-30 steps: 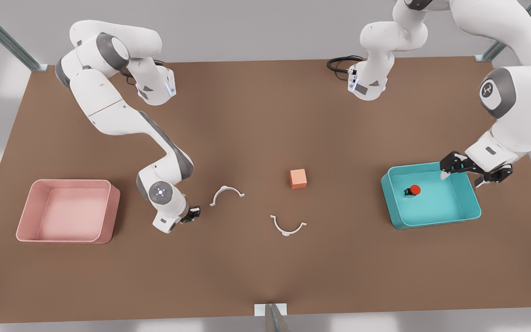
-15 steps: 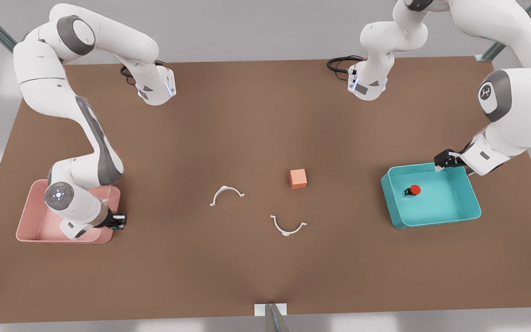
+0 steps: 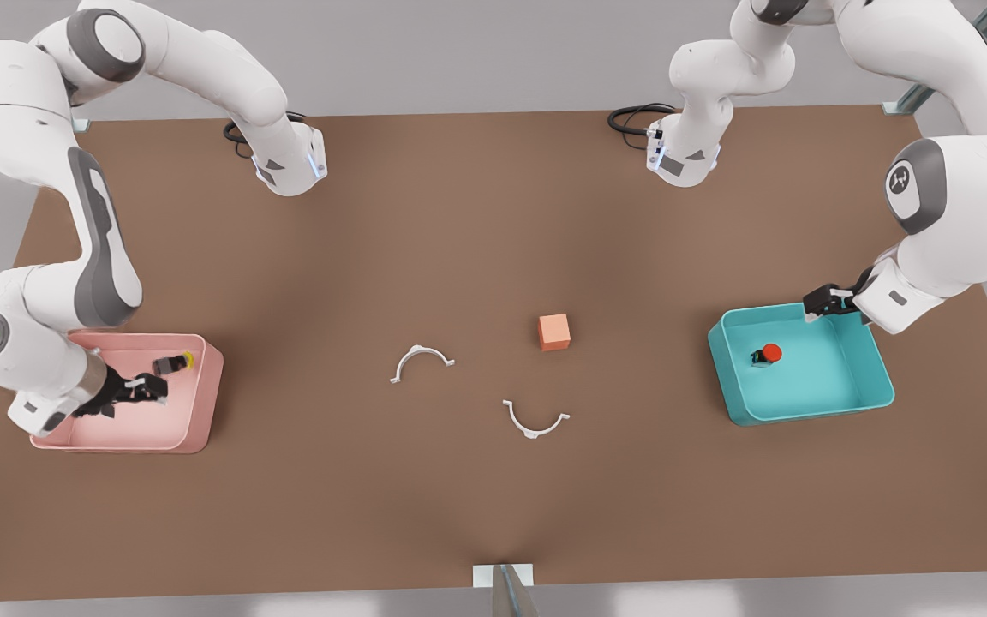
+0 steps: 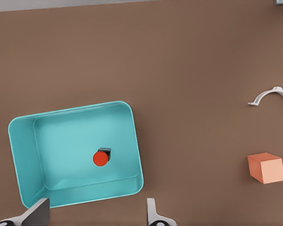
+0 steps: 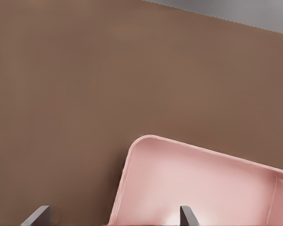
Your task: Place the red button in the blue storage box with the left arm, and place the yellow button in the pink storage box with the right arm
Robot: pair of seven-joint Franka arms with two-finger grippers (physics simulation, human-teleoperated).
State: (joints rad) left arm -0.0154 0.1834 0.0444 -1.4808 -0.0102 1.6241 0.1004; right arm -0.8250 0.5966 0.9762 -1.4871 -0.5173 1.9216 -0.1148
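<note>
1. Your right gripper (image 3: 129, 392) hangs over the pink storage box (image 3: 206, 394) at the table's (image 3: 476, 240) 9 o'clock side in the front view, jaws spread wide with nothing between them.
2. The yellow button (image 3: 175, 364) lies inside that pink box, just beside the gripper's fingertips at their 1 o'clock.
3. Your left gripper (image 3: 821, 302) sits at the far rim of the blue storage box (image 3: 806, 414) at the table's 3 o'clock side, jaws wide apart and empty.
4. The red button (image 3: 768, 353) rests on the blue box's floor.
5. An orange cube (image 3: 554, 332) and two white clips (image 3: 421, 361) (image 3: 535, 420) lie near the table's centre.
</note>
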